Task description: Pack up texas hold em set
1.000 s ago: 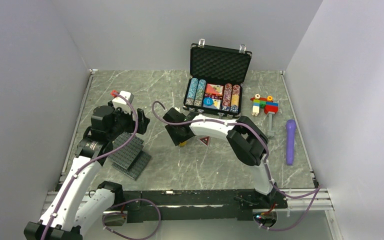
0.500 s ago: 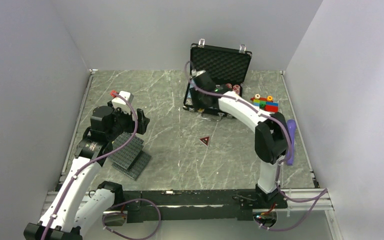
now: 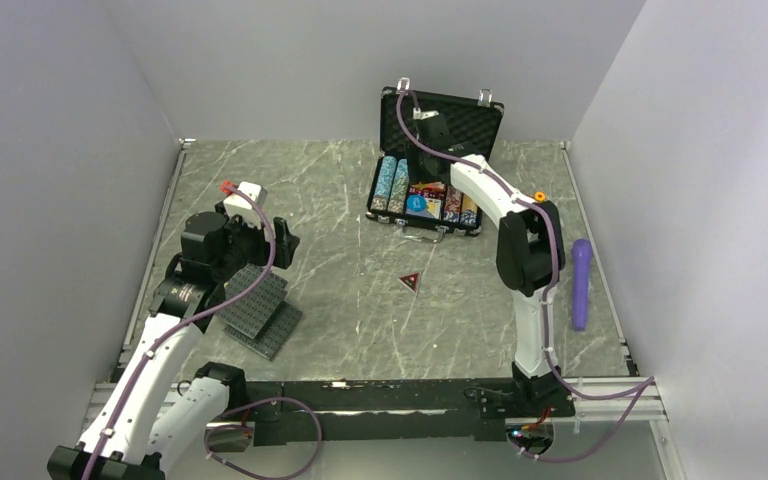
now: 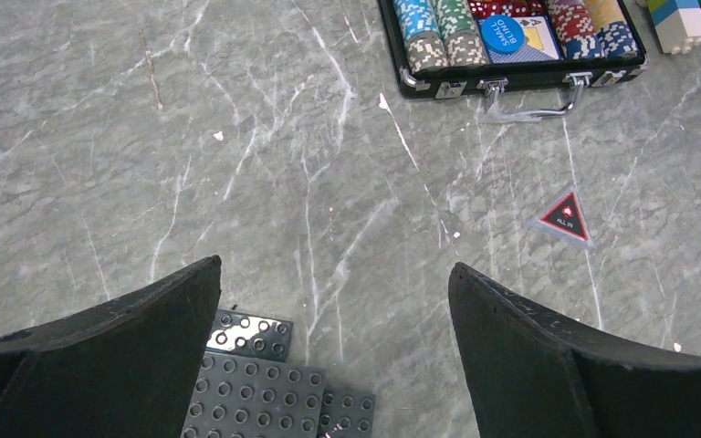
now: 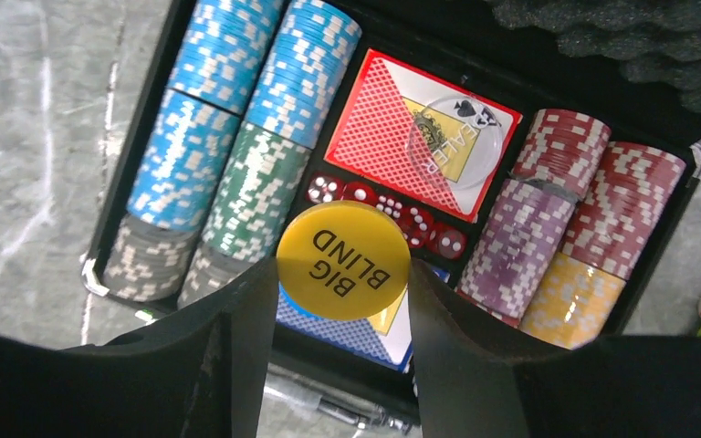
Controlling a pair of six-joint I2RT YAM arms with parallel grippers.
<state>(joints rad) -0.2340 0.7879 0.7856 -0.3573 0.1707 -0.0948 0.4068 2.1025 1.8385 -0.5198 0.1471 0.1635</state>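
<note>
Gripping the yellow button point(image 5: 343, 248) above the far-edge briefcase point(image 3: 475, 125), the right gripper point(image 5: 338, 283) reveals this only in its wrist view; the left gripper point(image 4: 333, 274) gapes.

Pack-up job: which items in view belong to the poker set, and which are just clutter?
Belongs:
black case
chips
cards
dice
blue button
yellow button, held in the right gripper
red triangle button, loose on the table

Clutter:
grey studded plates
toy block figure
purple stick
</note>
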